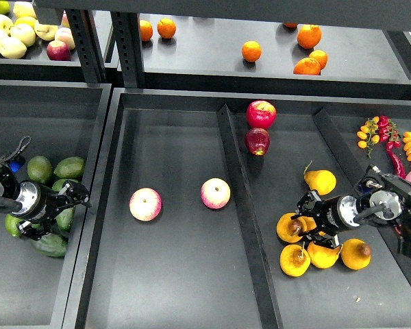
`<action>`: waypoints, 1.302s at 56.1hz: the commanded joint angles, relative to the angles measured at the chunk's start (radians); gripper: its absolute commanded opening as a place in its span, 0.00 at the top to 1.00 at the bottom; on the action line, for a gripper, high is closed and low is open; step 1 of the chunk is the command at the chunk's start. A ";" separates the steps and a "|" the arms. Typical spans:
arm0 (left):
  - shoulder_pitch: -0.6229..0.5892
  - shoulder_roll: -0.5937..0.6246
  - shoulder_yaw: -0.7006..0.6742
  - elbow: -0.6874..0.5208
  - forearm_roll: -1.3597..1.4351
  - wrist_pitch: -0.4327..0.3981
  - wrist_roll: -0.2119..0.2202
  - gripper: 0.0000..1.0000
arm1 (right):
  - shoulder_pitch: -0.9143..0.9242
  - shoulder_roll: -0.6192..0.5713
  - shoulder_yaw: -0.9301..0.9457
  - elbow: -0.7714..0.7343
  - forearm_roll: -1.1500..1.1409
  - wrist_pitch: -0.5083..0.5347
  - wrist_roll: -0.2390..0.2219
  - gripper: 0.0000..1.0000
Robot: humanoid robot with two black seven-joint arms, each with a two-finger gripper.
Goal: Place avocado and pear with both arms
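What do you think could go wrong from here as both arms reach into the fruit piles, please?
The right gripper sits among crowded golden-orange pears; it might nudge a neighbour or grab the wrong one. The left gripper is amid tightly packed green avocados, so a lighter avocado could get picked instead.

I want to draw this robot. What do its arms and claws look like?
Both arms are black with shiny silver rings near the wrists. The left gripper is black with two short jaws, and a thin black cable loops behind that arm. The right gripper is black and blocky, with silver metal parts and small screws further back.
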 commanded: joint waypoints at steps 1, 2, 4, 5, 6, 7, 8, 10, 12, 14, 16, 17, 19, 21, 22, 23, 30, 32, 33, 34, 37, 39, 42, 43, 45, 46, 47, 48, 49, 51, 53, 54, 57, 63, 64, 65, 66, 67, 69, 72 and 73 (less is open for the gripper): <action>0.000 0.000 0.000 0.000 -0.001 0.000 0.000 0.00 | 0.000 0.003 0.000 -0.006 -0.002 0.000 0.000 0.49; -0.001 0.000 0.000 0.000 -0.001 0.000 0.000 0.00 | 0.000 0.005 0.000 -0.006 -0.002 0.000 0.000 0.48; -0.001 0.000 0.000 0.000 -0.001 0.000 0.000 0.00 | 0.000 0.005 0.000 -0.006 -0.002 0.000 0.000 0.47; -0.001 0.001 0.000 0.000 -0.001 0.000 0.000 0.00 | 0.000 0.005 0.000 -0.006 -0.002 0.000 0.000 0.47; -0.001 0.001 0.000 0.000 -0.001 0.000 0.000 0.00 | 0.000 0.005 0.000 -0.006 -0.002 0.000 0.000 0.46; -0.001 0.001 0.000 0.000 -0.001 0.000 0.000 0.00 | 0.000 0.005 0.000 -0.006 -0.002 0.000 0.000 0.46; -0.001 0.001 0.000 0.000 -0.001 0.000 0.000 0.00 | 0.000 0.003 0.000 -0.006 -0.002 0.000 0.000 0.45; -0.003 0.001 0.000 0.000 -0.001 0.000 0.000 0.00 | 0.000 0.003 0.000 -0.006 -0.002 0.000 0.000 0.42; -0.005 0.001 0.000 0.000 -0.001 0.000 0.000 0.00 | 0.001 0.002 0.000 -0.006 -0.002 0.000 0.000 0.39; -0.005 0.001 0.000 0.000 -0.001 0.000 0.000 0.00 | 0.003 0.000 0.000 -0.006 -0.004 0.000 0.000 0.36; -0.006 0.001 0.000 0.000 -0.001 0.000 0.000 0.00 | 0.004 -0.002 0.000 -0.004 -0.004 0.000 0.000 0.33; -0.006 0.001 0.000 0.000 -0.001 0.000 0.000 0.00 | 0.006 -0.005 0.000 -0.004 -0.004 0.000 0.000 0.31; -0.008 0.001 -0.002 0.000 -0.001 0.000 0.000 0.00 | 0.008 -0.006 0.000 -0.004 -0.004 0.000 0.000 0.29; -0.008 0.001 -0.002 0.002 -0.001 0.000 0.000 0.00 | 0.012 -0.009 0.000 -0.004 -0.004 0.000 0.000 0.27; -0.008 0.001 -0.002 0.002 -0.001 0.000 0.000 0.00 | 0.015 -0.009 0.000 -0.004 -0.004 0.000 0.000 0.26; -0.008 0.003 -0.002 0.002 -0.001 0.000 0.000 0.00 | 0.017 -0.009 0.000 -0.004 -0.004 0.000 0.000 0.26; 0.003 0.006 -0.044 0.005 -0.012 0.000 0.000 0.00 | 0.032 -0.029 0.002 -0.004 -0.004 0.000 0.000 0.19; 0.005 0.006 -0.054 0.005 -0.012 0.000 0.000 0.00 | 0.032 -0.029 0.005 -0.004 -0.004 0.000 0.000 0.17; 0.006 0.007 -0.063 0.006 -0.012 0.000 0.000 0.00 | 0.032 -0.031 0.006 -0.004 -0.004 0.000 0.000 0.15; 0.008 0.007 -0.072 0.008 -0.012 0.000 0.000 0.00 | 0.032 -0.031 0.018 -0.006 -0.004 0.000 0.000 0.13; 0.008 0.006 -0.089 0.012 -0.012 0.000 0.000 0.00 | 0.026 -0.032 0.050 -0.007 -0.004 0.000 0.000 0.08; 0.008 0.006 -0.098 0.015 -0.012 0.000 0.000 0.00 | 0.024 -0.037 0.075 -0.007 -0.004 0.000 0.000 0.02; 0.008 0.006 -0.115 0.017 -0.013 0.000 0.000 0.00 | 0.023 -0.041 0.116 -0.010 -0.004 0.000 0.000 0.01; 0.008 0.006 -0.118 0.018 -0.013 0.000 0.000 0.00 | 0.024 -0.043 0.123 -0.010 -0.004 0.000 0.000 0.01; 0.009 0.006 -0.138 0.020 -0.018 0.000 0.000 0.00 | 0.027 -0.046 0.141 -0.012 -0.004 0.000 0.000 0.01; 0.011 0.006 -0.150 0.020 -0.024 0.000 0.000 0.00 | 0.027 -0.046 0.150 -0.012 -0.004 0.000 0.000 0.01; 0.011 0.006 -0.156 0.020 -0.029 0.000 0.000 0.00 | 0.029 -0.046 0.153 -0.012 -0.004 0.000 0.000 0.01; 0.014 0.006 -0.175 0.020 -0.042 0.000 0.000 0.00 | 0.029 -0.048 0.161 -0.013 -0.004 0.000 0.000 0.01; 0.018 0.006 -0.192 0.020 -0.059 0.000 0.000 0.00 | 0.031 -0.049 0.169 -0.014 -0.004 0.000 0.000 0.01; 0.025 0.006 -0.215 0.022 -0.085 0.000 0.000 0.00 | 0.029 -0.054 0.179 -0.014 -0.002 0.000 0.000 0.00; 0.028 0.006 -0.247 0.022 -0.128 0.000 0.000 0.00 | 0.027 -0.061 0.199 -0.015 -0.002 0.000 0.000 0.00; 0.028 0.004 -0.259 0.023 -0.147 0.000 0.000 0.00 | 0.026 -0.064 0.210 -0.015 -0.002 0.000 0.000 0.00; 0.026 0.000 -0.291 0.022 -0.187 0.000 0.000 0.00 | 0.023 -0.071 0.248 -0.017 -0.001 0.000 0.000 0.00; 0.028 -0.005 -0.379 0.023 -0.225 0.000 0.000 0.00 | 0.001 -0.074 0.371 -0.024 0.005 0.000 0.000 0.00; 0.029 -0.005 -0.396 0.023 -0.228 0.000 0.000 0.00 | -0.005 -0.075 0.396 -0.026 0.005 0.000 0.000 0.00; 0.031 -0.005 -0.411 0.023 -0.228 0.000 0.000 0.00 | -0.014 -0.077 0.420 -0.026 0.005 0.000 0.000 0.01; 0.032 -0.005 -0.419 0.023 -0.228 0.000 0.000 0.00 | -0.017 -0.078 0.432 -0.026 0.005 0.000 0.000 0.00; 0.034 -0.005 -0.437 0.023 -0.230 0.000 0.000 0.00 | -0.025 -0.080 0.463 -0.027 0.005 0.000 0.000 0.00; 0.037 -0.005 -0.465 0.023 -0.230 0.000 0.000 0.00 | -0.037 -0.081 0.511 -0.027 0.005 0.000 0.000 0.00; 0.040 -0.005 -0.498 0.022 -0.230 0.000 0.000 0.00 | -0.051 -0.081 0.566 -0.027 0.005 0.000 0.000 0.00; 0.041 -0.005 -0.512 0.022 -0.230 0.000 0.000 0.00 | -0.055 -0.081 0.586 -0.027 0.005 0.000 0.000 0.00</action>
